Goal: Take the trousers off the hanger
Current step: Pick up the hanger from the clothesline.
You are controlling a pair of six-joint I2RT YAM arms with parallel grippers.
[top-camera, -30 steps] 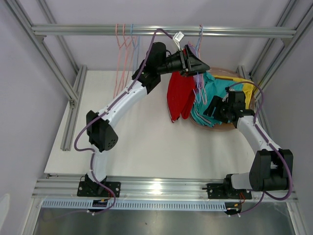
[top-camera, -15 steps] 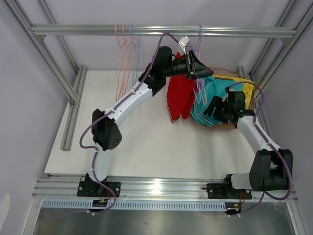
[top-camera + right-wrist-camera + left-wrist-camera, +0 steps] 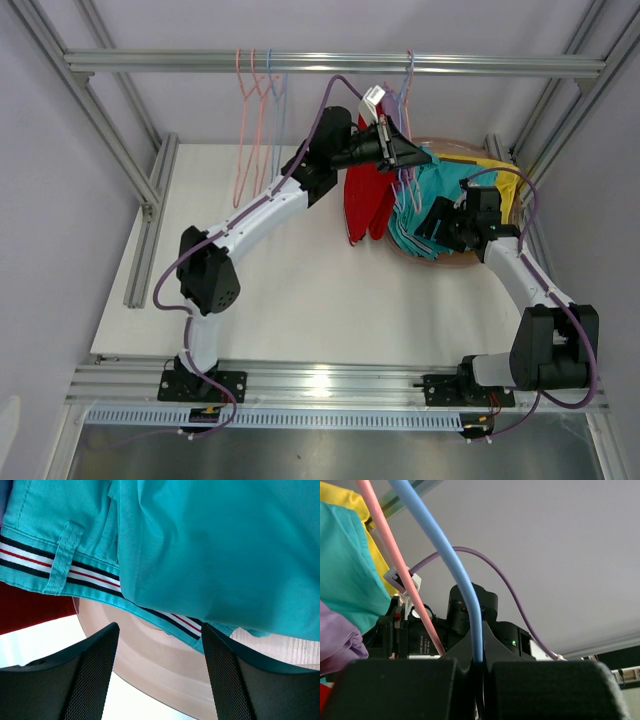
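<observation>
My left gripper [image 3: 408,155] is shut on the thin blue wire of a hanger [image 3: 455,570] whose hook [image 3: 410,72] is on the top rail. A pink hanger wire [image 3: 395,555] runs just beside it. Red trousers [image 3: 362,205] and lavender trousers [image 3: 405,188] hang below the gripper; I cannot tell which wire carries which. Teal trousers [image 3: 445,185] and yellow trousers [image 3: 497,178] lie in the pinkish tub [image 3: 450,262]. My right gripper [image 3: 432,225] is open at the tub's near rim [image 3: 150,650], just under the teal trousers' [image 3: 210,540] striped waistband, holding nothing.
Several bare pink and blue hangers [image 3: 252,120] hang from the aluminium rail [image 3: 200,62] at the left. Frame posts [image 3: 150,210] stand on both sides of the white table [image 3: 290,290]. Purple cables loop along both arms.
My left gripper has shut on the blue hanger wire and shifted slightly right. The red trousers have swung and look narrower. The right arm has not moved.
</observation>
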